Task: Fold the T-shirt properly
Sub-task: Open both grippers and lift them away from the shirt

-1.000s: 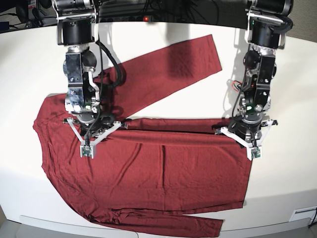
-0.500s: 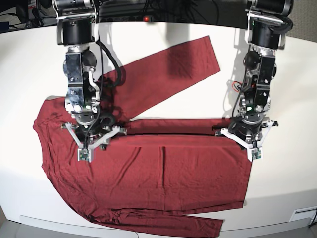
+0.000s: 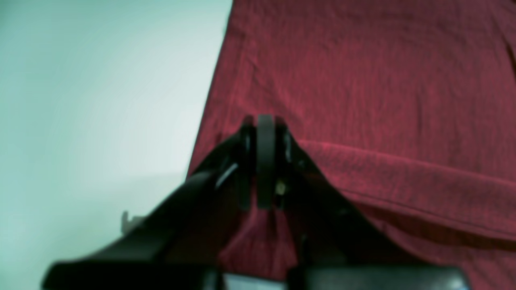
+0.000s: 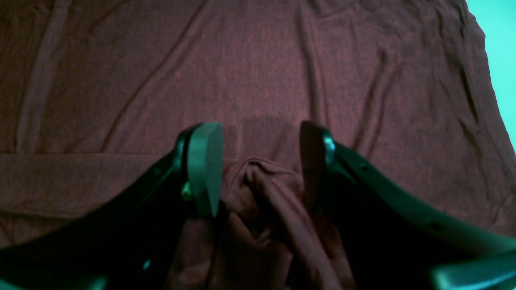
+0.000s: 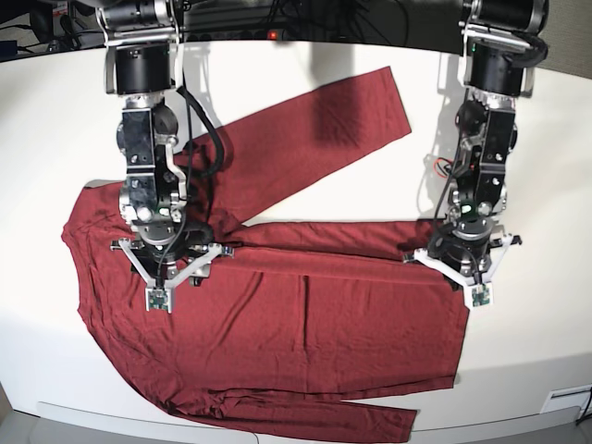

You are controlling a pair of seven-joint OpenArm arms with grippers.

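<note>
The maroon T-shirt (image 5: 324, 314) lies spread on the white table (image 5: 527, 351), its far part folded forward along a line between my two grippers. One sleeve (image 5: 324, 120) runs to the back and the other (image 5: 305, 418) lies along the front edge. My left gripper (image 5: 465, 261) stands at the shirt's right edge. In the left wrist view it (image 3: 264, 120) is shut on a raised fold of the shirt (image 3: 363, 80). My right gripper (image 5: 166, 261) is over the shirt's left part. In the right wrist view it (image 4: 260, 147) is open, with bunched shirt fabric (image 4: 262, 189) between its fingers.
Bare white table shows to the right of the shirt (image 3: 100, 80) and at the shirt's edge in the right wrist view (image 4: 504, 36). Cables and dark equipment (image 5: 305, 23) run along the table's back edge. The table's front edge (image 5: 518, 416) is close to the lower sleeve.
Both grippers have moved a little toward the front of the table, carrying the folded edge forward. The right arm's gripper has turned slightly and risen a little.
</note>
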